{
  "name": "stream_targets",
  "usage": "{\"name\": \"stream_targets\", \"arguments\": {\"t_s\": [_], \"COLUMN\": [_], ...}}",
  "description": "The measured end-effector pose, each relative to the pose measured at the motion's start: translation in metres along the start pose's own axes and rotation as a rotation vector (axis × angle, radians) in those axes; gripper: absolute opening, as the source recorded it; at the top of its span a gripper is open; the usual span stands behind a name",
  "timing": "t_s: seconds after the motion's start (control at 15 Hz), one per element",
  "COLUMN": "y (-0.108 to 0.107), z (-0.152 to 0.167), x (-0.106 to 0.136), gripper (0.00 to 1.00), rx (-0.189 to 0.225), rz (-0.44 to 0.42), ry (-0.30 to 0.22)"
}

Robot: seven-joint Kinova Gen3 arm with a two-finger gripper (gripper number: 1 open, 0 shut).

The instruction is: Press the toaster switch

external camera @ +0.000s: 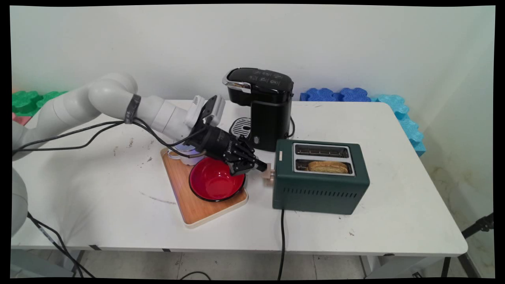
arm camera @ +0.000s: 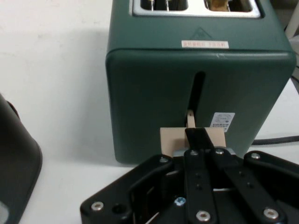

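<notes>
Claw (arm camera: 198, 140) closed, seemingly pressing the toaster (arm camera: 196, 79) lever (arm camera: 192, 137); its fingertips hide the contact.

Your gripper (external camera: 263, 167) is hemmed in: toaster (external camera: 320, 176) ahead, coffee machine (external camera: 263, 108) behind, red bowl (external camera: 216, 180) below. The tabletop (external camera: 98, 189) along the near edge is open.

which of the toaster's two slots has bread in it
The slot nearer the camera on the dark green toaster holds a browned slice; the slot nearer the wall shows only bare wire guides.
</notes>
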Motion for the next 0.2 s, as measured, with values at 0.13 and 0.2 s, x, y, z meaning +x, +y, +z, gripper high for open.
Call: {"name": "stream_targets", "arguments": {"t_s": [0.13, 0.2], "y": [0.0007, 0.001], "z": [-0.0012, -0.0026], "x": [-0.0012, -0.0015], "gripper": [0.0, 0.0], "rx": [-0.001, 0.0], "rz": [-0.001, 0.0], "ry": [-0.001, -0.002]}}
